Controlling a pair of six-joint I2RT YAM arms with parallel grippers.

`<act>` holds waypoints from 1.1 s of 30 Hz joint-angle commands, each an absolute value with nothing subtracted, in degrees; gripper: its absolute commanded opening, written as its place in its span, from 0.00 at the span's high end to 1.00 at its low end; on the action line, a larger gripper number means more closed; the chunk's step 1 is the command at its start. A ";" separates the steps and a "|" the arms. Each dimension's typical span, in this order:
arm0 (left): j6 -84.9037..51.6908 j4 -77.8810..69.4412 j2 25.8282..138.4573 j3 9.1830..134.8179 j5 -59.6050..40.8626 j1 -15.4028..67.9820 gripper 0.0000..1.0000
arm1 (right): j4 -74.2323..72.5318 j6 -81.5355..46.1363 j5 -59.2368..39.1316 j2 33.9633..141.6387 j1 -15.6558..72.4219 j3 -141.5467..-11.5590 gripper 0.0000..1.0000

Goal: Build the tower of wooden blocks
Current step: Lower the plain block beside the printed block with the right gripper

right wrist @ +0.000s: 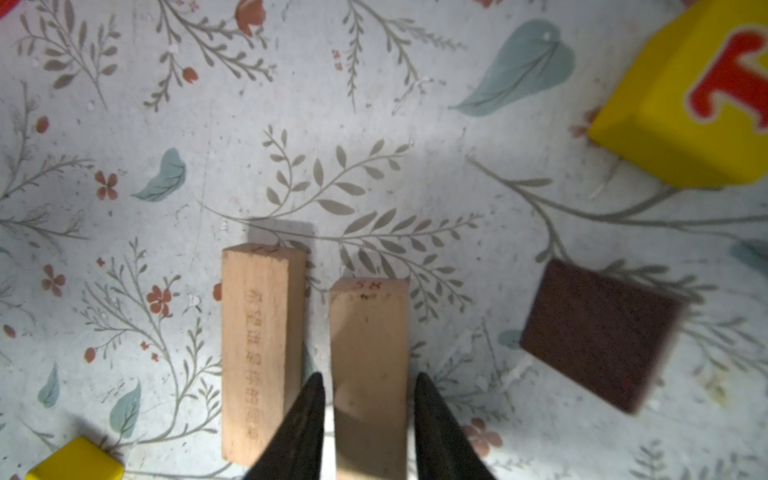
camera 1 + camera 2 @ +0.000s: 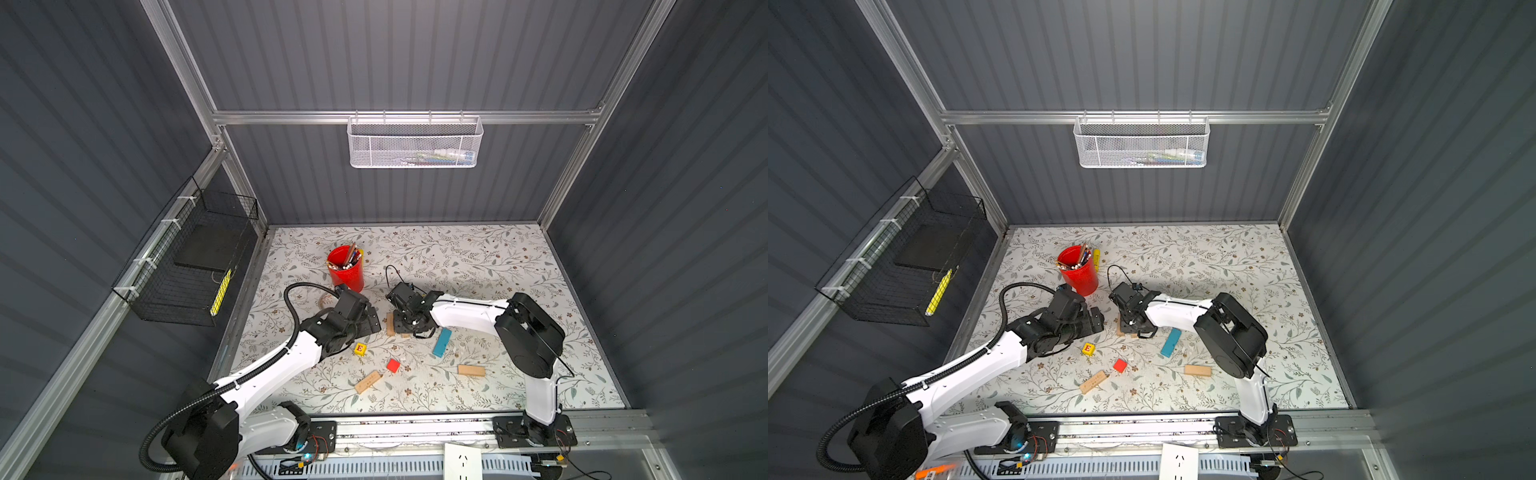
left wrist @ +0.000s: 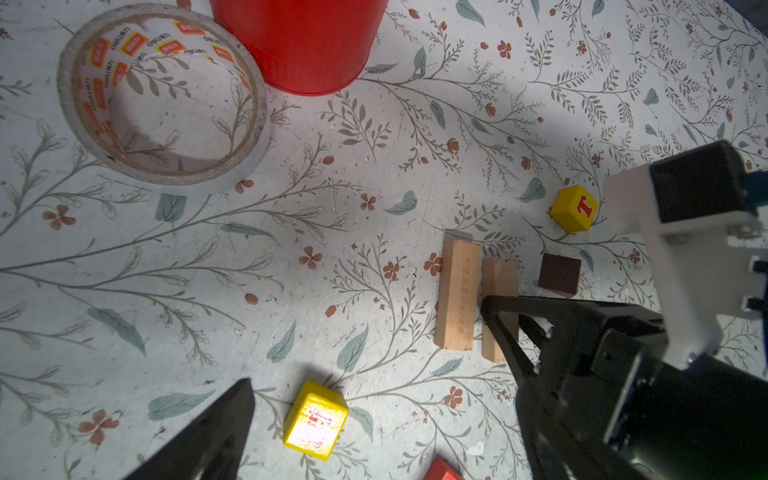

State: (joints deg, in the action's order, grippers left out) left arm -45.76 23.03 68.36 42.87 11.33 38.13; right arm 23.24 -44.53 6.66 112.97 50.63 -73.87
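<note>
- Straddling the second tan plank (image 1: 368, 324): the right end effector (image 1: 368, 378) has one finger along each long side, at the plank's near end. A sliver of surface shows between one finger and the wood, so I read the jaws as slightly apart, not clamped.
- That plank lies flat on the surface (image 2: 478, 270). Its long axis runs in line with the fingers, and the jaws span its narrow width.
- The first tan plank (image 1: 262, 353) lies parallel just beside it, with a thin gap between and the ends a little offset. It looks like the tower's base pair, nothing stacked on it yet.
- Right arm pose: it reaches in from the right toward the middle, wrist pitched down over the pair in both top views.
- The left end effector (image 2: 372, 322) has its jaws wide apart and holds nothing. It hangs just beside the pair on the left-arm side.
- Loose stock:
  - The diagonal plank (image 2: 368, 381) is at the front, nearer the left arm.
  - The side plank (image 2: 471, 370) is by the right arm's elbow, long axis across the view.
  - The blue plank (image 2: 441, 343) is just right of the right end effector.
  - The yellow E cube (image 2: 360, 349) and red cube (image 2: 393, 365) are toward the front.
  - The yellow T cube (image 1: 685, 104) and brown roof piece (image 1: 598, 332) are near the pair.
- Judgement: the next move is a straight-up retreat. Sideways drift would knock the pair out of parallel.
</note>
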 commanded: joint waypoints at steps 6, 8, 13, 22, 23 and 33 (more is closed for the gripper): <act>-46.49 18.65 70.01 43.09 6.97 37.53 0.10 | 23.85 -46.16 2.83 105.77 49.45 -70.67 0.57; -46.54 17.11 71.31 43.17 5.35 37.14 0.16 | 22.66 -46.57 0.31 104.04 48.74 -67.81 0.59; -46.75 13.50 75.31 43.89 2.05 36.85 0.26 | 18.45 -47.68 -3.67 102.44 47.23 -63.63 0.62; -46.79 9.71 80.65 43.60 -0.88 36.47 0.41 | 12.09 -49.06 -7.93 104.39 45.44 -60.25 0.68; -46.76 9.51 81.00 43.53 -1.04 36.47 0.43 | 11.45 -48.99 -7.98 104.39 45.44 -59.91 0.69; -46.48 8.61 83.88 43.67 -2.47 36.38 0.50 | 10.98 -48.65 -8.37 106.35 45.02 -60.19 0.75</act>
State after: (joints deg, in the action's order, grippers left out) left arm -46.78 9.15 82.96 42.89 -1.21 36.91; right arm 11.27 -48.69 -8.05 105.08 45.36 -60.42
